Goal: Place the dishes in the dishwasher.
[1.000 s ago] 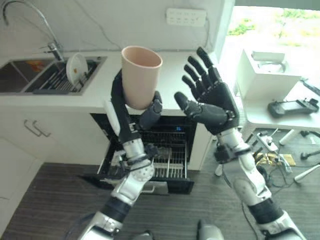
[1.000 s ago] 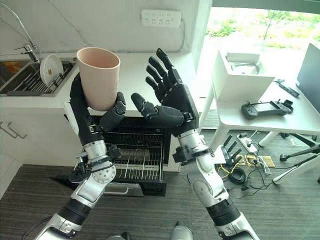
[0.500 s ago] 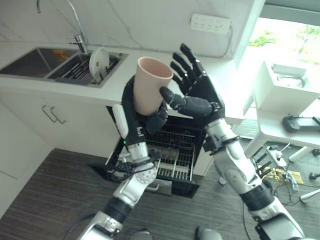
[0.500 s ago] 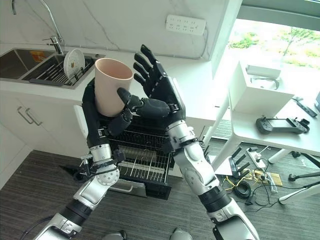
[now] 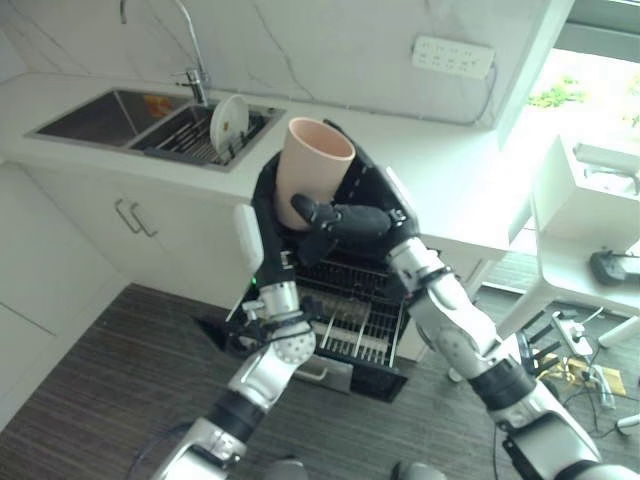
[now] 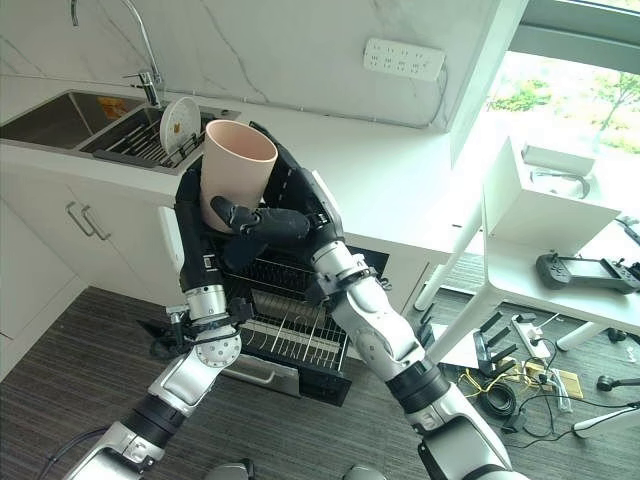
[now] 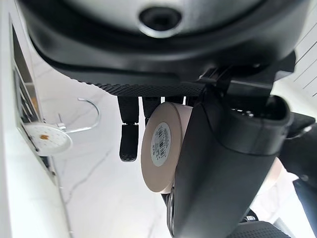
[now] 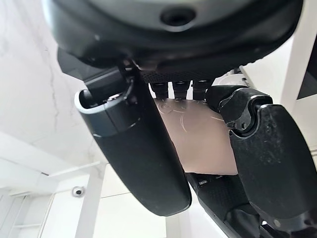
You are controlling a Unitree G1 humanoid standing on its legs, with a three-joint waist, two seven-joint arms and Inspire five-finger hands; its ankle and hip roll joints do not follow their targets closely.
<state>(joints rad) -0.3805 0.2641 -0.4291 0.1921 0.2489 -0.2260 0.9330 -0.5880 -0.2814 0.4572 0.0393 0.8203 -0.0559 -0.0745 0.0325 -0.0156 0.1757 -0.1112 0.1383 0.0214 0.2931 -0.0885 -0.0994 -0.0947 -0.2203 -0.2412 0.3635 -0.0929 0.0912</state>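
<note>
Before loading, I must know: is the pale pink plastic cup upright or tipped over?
Upright: the pale pink plastic cup has its open mouth upward, held in the left hand.

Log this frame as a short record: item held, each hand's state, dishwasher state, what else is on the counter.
item held: pink cup, upright, mouth up, raised in front of the counter
left hand: curled round the cup from behind and below
right hand: still open at the cup's side, thumb across its front
dishwasher: open under the counter, wire rack pulled out, looks empty as far as visible
sink: white plate standing on edge in its rack
</note>
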